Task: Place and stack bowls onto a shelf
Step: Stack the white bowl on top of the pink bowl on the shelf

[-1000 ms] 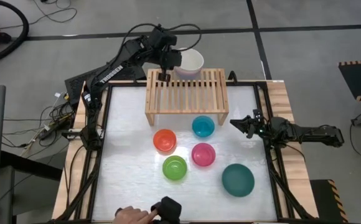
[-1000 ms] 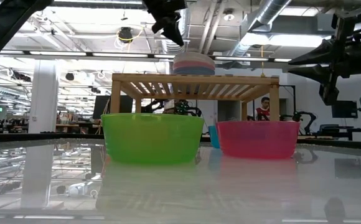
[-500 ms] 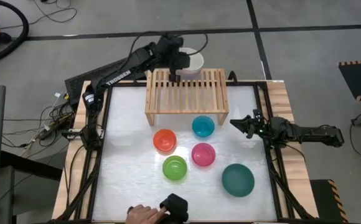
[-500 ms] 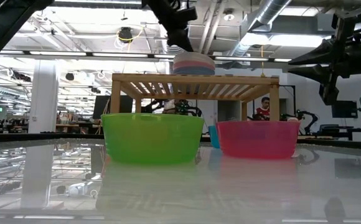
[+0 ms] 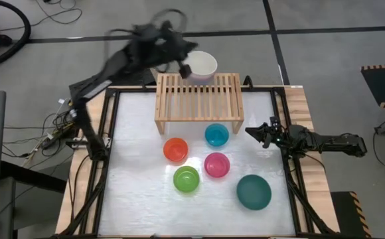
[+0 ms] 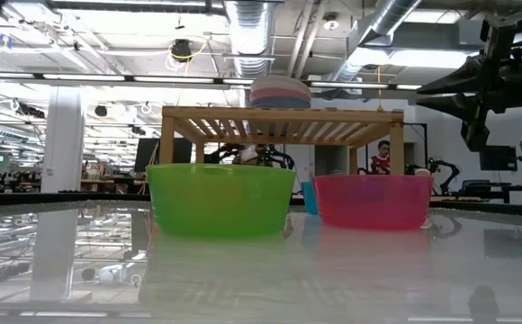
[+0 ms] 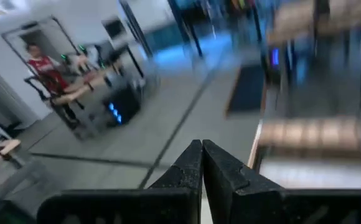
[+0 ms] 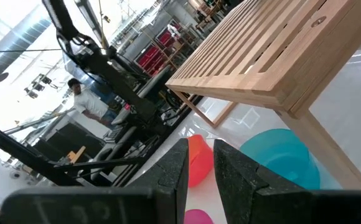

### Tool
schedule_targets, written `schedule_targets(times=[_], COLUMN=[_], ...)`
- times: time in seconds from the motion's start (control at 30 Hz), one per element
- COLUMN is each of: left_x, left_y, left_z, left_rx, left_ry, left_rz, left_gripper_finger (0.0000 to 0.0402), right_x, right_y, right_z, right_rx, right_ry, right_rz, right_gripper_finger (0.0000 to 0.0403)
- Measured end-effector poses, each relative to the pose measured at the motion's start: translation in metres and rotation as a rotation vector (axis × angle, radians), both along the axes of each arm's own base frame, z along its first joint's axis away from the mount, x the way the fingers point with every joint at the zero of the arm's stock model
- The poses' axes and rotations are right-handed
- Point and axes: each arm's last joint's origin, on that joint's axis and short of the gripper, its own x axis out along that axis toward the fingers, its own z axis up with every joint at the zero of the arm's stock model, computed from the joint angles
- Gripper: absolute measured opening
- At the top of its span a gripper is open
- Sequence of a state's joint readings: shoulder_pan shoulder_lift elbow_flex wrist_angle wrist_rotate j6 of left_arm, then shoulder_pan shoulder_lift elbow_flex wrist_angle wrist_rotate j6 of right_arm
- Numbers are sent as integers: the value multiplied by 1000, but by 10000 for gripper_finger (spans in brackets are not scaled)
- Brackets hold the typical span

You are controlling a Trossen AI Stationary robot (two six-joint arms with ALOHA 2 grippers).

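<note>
The left gripper (image 5: 184,65), fingers pressed together and empty, hung beside the bowl stack (image 5: 202,65) at the shelf (image 5: 198,99)'s far edge, the loose bowls lying in front of the shelf, nearer the idle right gripper (image 5: 257,131).

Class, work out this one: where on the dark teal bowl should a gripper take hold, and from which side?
Grip the dark teal bowl by its thin rim, coming straight down from above: it sits upright, mouth open. The right gripper waits nearest.
</note>
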State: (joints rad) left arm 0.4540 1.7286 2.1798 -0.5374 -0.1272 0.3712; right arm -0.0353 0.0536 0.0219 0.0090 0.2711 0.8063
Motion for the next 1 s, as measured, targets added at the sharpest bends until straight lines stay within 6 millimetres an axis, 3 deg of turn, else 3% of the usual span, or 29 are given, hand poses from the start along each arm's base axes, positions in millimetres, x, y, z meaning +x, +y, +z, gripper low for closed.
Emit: schedule_targets(times=[0.13, 0.23, 0.33, 0.4, 0.53, 0.7, 0.9, 1.0], left_x=[-44, -84, -118, -126, -115, -88, -53, -35], left_y=[-37, -64, -83, -90, -93, -72, -31, -11], left_z=[39, 57, 54, 40, -13, -81, -114, -116], left_rx=[-32, -39, -75, -89, -19, 45, -44, -63], left_ry=[-175, -205, -195, -209, -301, -470, -402, -350], left_rz=[10, 36, 126, 173, 222, 225, 187, 156], left_gripper_finger=[0, 0, 0, 0, 0, 0, 0, 0], right_x=[0, 0, 0, 0, 0, 0, -1, -1], right_y=[0, 0, 0, 0, -1, -1, -1, -1], right_z=[0, 0, 0, 0, 1, 1, 1, 1], right_rx=[-3, -4, -18, -22, -29, -29, -23, -22], right_ry=[0, 1, 4, 4, 4, 3, 0, 0], right_rz=[0, 0, -6, -17, -39, -49, -49, -50], right_gripper_finger=[103, 103, 103, 103, 103, 103, 103, 103])
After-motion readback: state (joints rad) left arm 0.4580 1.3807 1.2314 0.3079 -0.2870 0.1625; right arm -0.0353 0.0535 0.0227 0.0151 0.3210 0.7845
